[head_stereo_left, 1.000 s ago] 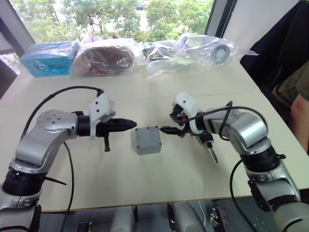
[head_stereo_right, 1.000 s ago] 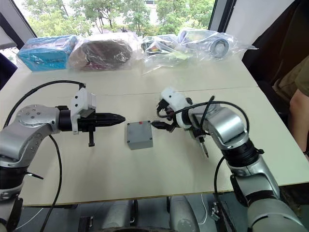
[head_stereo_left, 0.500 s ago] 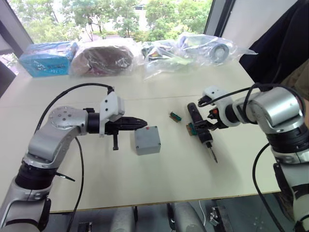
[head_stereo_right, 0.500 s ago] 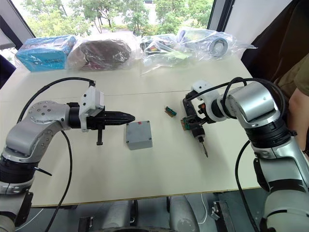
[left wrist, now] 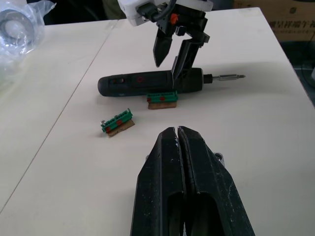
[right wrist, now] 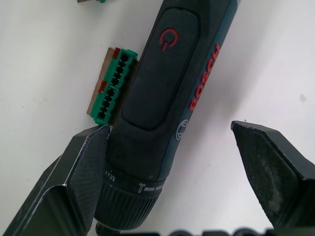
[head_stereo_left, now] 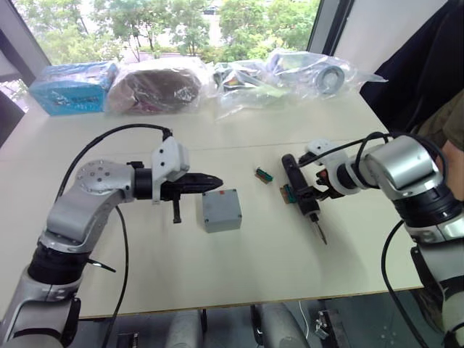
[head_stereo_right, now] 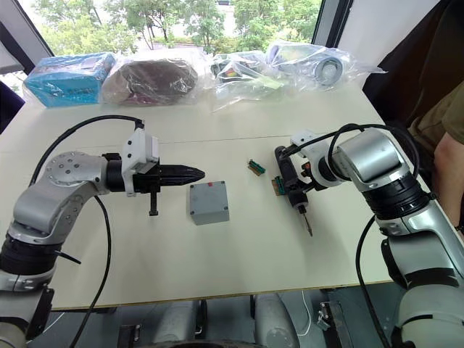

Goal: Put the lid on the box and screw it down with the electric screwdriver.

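Observation:
The grey box (head_stereo_right: 209,216) stands mid-table with the lid (head_stereo_right: 208,193) lying on top, its small red mark facing up. My left gripper (head_stereo_left: 217,181) is shut and empty, its tip just behind the box's left rear corner. The electric screwdriver (head_stereo_left: 299,187) lies on the table to the right, bit toward the front edge. My right gripper (right wrist: 170,138) is open and straddles its body low down. One finger (right wrist: 86,162) rests against the barrel and the other stands clear. The left wrist view shows the screwdriver (left wrist: 142,83) under the right gripper (left wrist: 173,55).
Two small green terminal blocks lie nearby, one (head_stereo_left: 262,174) between box and screwdriver, one (right wrist: 114,83) tight against the screwdriver. Plastic-bagged parts (head_stereo_left: 290,72) and a blue case (head_stereo_left: 72,85) line the table's far edge. A person's arm (head_stereo_left: 451,156) is at the right edge.
My right gripper left the box's right side, swung right to the screwdriver and has settled lower around it. My left gripper edged toward the box. The box and lid stayed put.

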You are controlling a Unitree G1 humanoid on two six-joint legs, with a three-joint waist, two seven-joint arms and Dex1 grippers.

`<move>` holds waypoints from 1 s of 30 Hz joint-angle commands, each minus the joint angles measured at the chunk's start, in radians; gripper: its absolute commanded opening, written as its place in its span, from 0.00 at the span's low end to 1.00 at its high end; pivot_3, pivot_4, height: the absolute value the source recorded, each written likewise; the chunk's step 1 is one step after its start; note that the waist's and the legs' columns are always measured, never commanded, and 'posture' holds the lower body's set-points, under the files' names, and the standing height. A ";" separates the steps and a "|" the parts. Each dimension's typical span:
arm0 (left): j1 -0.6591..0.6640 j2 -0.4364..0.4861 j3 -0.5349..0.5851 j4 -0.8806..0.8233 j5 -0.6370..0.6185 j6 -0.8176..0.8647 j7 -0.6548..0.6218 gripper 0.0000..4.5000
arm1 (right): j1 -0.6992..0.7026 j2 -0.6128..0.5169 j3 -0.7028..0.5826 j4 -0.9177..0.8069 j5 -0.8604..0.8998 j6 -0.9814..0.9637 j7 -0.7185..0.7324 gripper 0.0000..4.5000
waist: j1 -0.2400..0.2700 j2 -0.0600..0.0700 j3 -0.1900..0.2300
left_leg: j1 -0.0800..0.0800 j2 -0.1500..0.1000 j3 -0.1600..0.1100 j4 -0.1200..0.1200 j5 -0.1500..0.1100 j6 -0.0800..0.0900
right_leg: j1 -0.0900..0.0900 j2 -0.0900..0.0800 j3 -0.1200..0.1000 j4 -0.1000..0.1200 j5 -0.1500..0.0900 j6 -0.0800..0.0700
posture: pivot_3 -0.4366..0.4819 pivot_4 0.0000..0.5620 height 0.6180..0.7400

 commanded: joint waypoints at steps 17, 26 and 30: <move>-0.002 -0.018 0.005 -0.018 0.006 -0.022 0.028 0.00 | -0.058 -0.091 0.110 0.128 -0.096 -0.102 0.099 0.91 | 0.001 0.000 0.000 | 0.000 -0.001 0.000 0.004 0.000 0.000 | 0.003 -0.001 0.000 -0.001 -0.001 -0.002 | 0.48 0.27 1.00; -0.009 -0.025 0.003 -0.010 0.013 -0.028 0.032 0.00 | -0.082 0.002 0.103 0.246 -0.101 -0.019 0.085 0.91 | -0.004 0.000 0.000 | 0.000 0.000 -0.001 0.002 0.000 0.000 | 0.001 0.001 0.000 0.000 0.001 0.001 | 0.48 0.27 1.00; -0.005 -0.027 0.002 -0.010 0.016 -0.032 0.035 0.00 | -0.098 0.019 0.144 0.323 -0.130 -0.057 0.098 0.77 | -0.001 0.000 0.000 | 0.001 0.000 -0.001 0.002 0.000 0.000 | 0.002 0.000 0.000 0.000 0.001 0.000 | 0.48 0.27 1.00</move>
